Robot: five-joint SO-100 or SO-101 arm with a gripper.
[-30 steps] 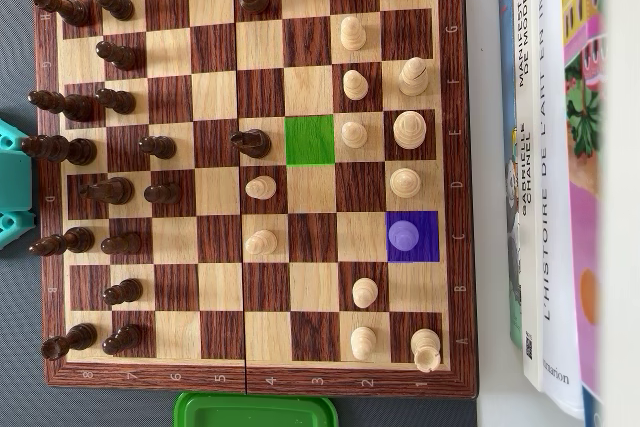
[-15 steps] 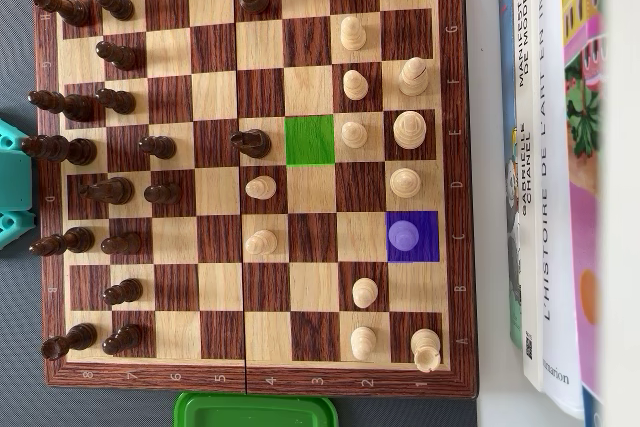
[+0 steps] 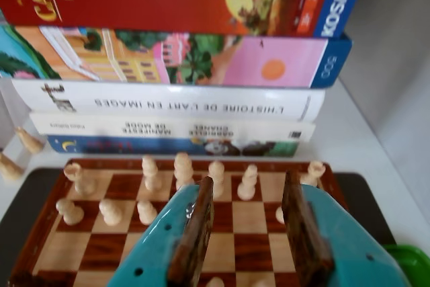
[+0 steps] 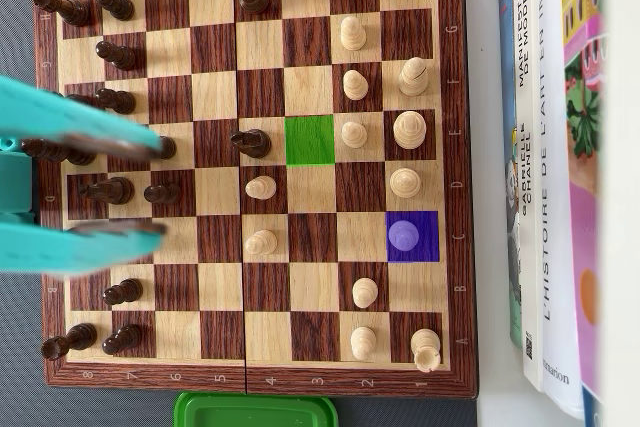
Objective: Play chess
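Note:
In the overhead view the wooden chessboard (image 4: pixel 455 187) has dark pieces (image 4: pixel 115 102) along its left side and light pieces (image 4: pixel 352 82) on its right. One square is tinted green (image 4: pixel 309 140) and is bare; a dark piece (image 4: pixel 250 142) stands just left of it. A purple-tinted square holds a light piece (image 4: pixel 405 236). My teal gripper (image 4: pixel 162 187) reaches in from the left above the dark pieces, open, with nothing between its fingers. In the wrist view the gripper (image 3: pixel 248 181) hangs open over the board (image 3: pixel 87 233), facing the light pieces (image 3: pixel 181 166).
A stack of books (image 4: pixel 545 147) lies along the board's right side and fills the far side of the wrist view (image 3: pixel 168 105). A green container (image 4: pixel 255 410) sits by the board's bottom edge. Two loose light pieces (image 3: pixel 30 140) lie off the board at the left of the wrist view.
The gripper's two teal fingers have swung in from the left edge over the dark pieces; before, only the arm's teal base showed there. No chess piece has moved.

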